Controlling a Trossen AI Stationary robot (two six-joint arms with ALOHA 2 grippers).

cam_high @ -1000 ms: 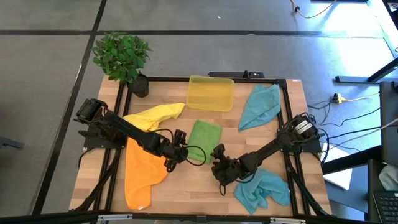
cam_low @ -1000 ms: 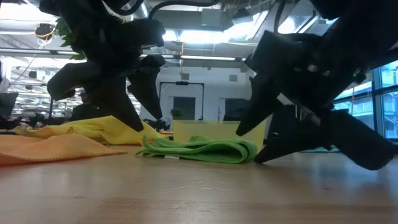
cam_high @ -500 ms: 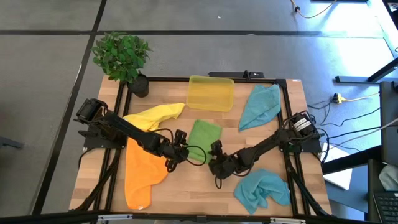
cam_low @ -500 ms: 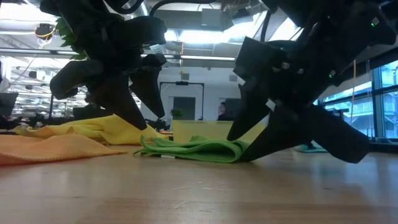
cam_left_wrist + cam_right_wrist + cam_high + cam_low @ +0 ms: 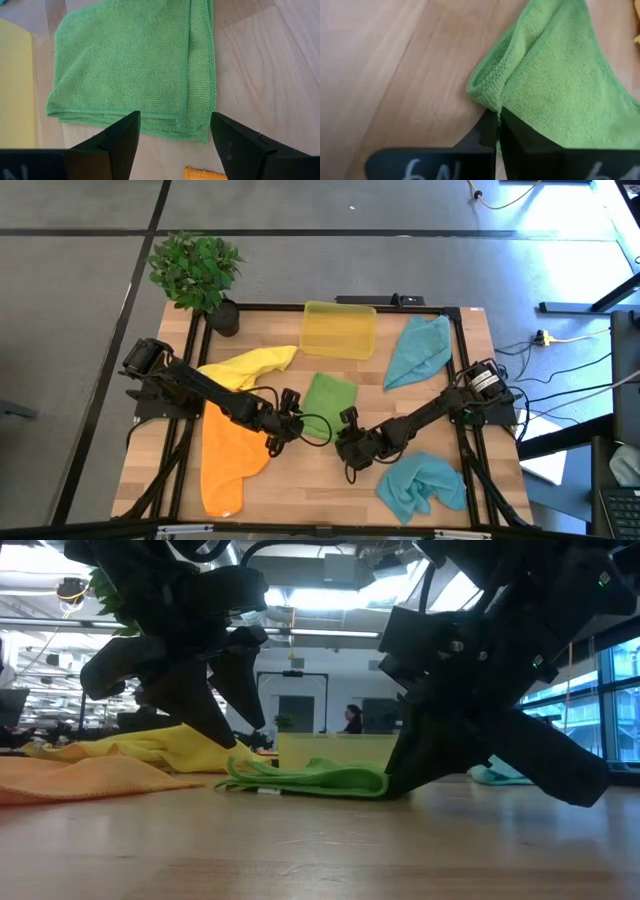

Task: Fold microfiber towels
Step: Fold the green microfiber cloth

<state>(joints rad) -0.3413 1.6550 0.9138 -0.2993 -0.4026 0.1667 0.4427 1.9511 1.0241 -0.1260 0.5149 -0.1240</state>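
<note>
Green towel (image 5: pixel 329 399) lies folded mid-table, just ahead of the yellow bin (image 5: pixel 339 329), its long axis running toward the bin. Both arms meet at its near edge. The right jaws (image 5: pixel 497 125) are shut, pinching the towel's near right corner, as the right wrist view shows. The left jaws (image 5: pixel 172 132) stand wide open, holding nothing, just short of the near left edge. That side, I judge, needs gripping before any fold.
</note>
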